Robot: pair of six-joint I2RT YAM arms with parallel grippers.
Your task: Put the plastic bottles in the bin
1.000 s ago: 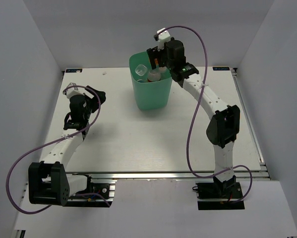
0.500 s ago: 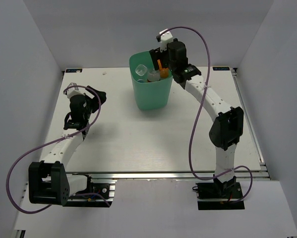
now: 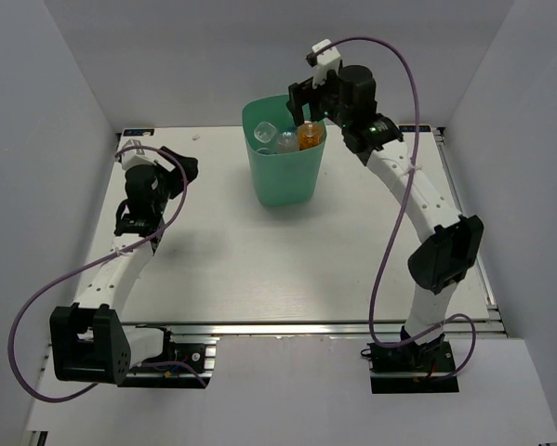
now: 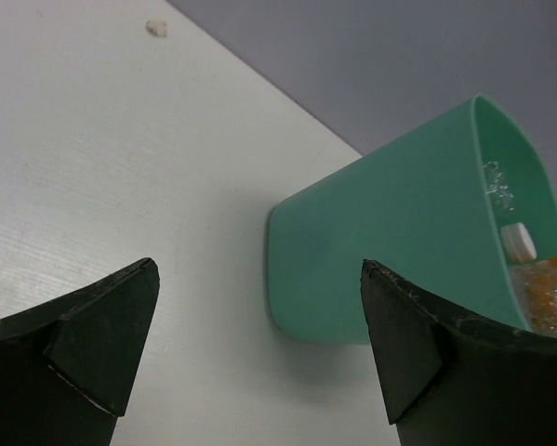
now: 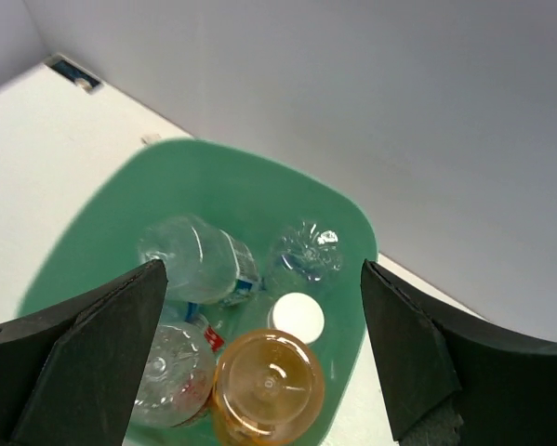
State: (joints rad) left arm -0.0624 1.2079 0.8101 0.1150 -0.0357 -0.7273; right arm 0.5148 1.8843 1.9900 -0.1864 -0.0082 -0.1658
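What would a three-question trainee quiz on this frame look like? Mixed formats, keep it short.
1. Multiple choice: relative to the bin, the orange bottle is: A beside it, B inside it, C behind it.
2. True or false: the right fingers stand open above the bin, holding nothing.
3. Short answer: are the left fingers open or shut?
Key: 1 B; 2 true; 3 open.
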